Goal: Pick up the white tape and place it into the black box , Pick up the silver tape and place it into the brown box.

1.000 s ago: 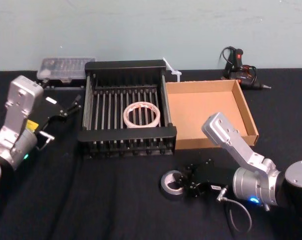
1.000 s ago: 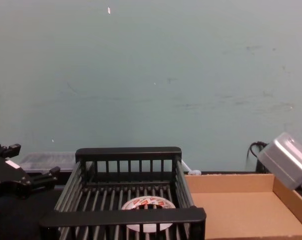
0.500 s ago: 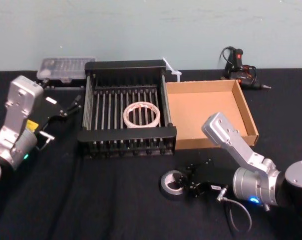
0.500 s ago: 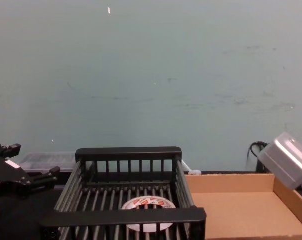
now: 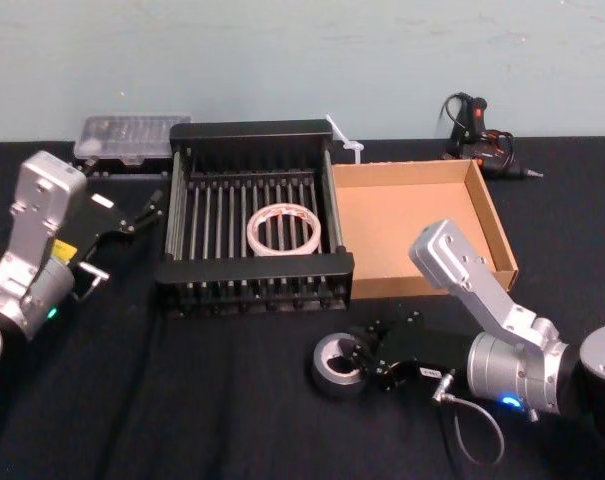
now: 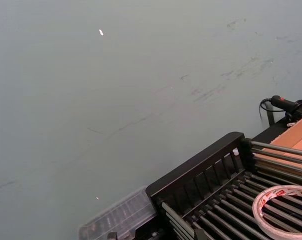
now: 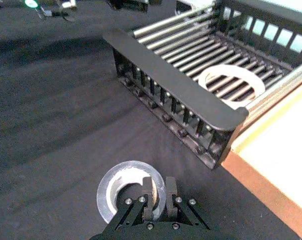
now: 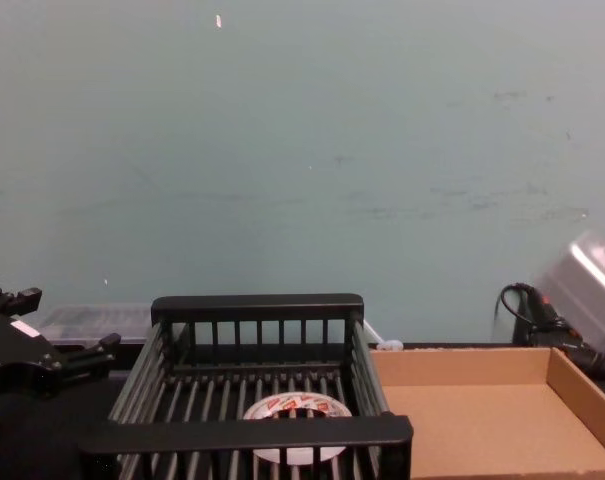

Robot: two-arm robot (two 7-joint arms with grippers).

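"Black cloth over the whole counter (image 5: 232, 410), black crate, tan tray. Where do you want me to start?"

"Start with the biggest things and tell me where you stand on each."

"Your black box (image 5: 252, 268) sits toward the counter's far edge, left of the middle. The brown box (image 5: 501, 235) is set right against its right side, and the tray floor is bare cardboard. So you have one box filled and one not."

"And the arms?"

"Your left hand (image 5: 145, 212) hangs off the black box's left side with its fingers apart, holding nothing. It looks parked to me. Your right hand (image 7: 159, 187) is low over the counter near the front edge, in front of the seam between the two boxes."

"The white tape?"

"The white tape (image 5: 253, 232) lies flat on the slats inside the black box, about in the middle, red print up. I'd call that half of your job done."

"The silver one?"

"The silver tape (image 7: 111, 195) is just off the cloth near the front edge, well short of the brown box. Your right hand's fingers are drawn close together on the roll's near wall, one at the core side and one outside, so you appear to have it pinched. By my reckoning you have begun to lift it and have yet to carry it back over the tray's front wall and let go."
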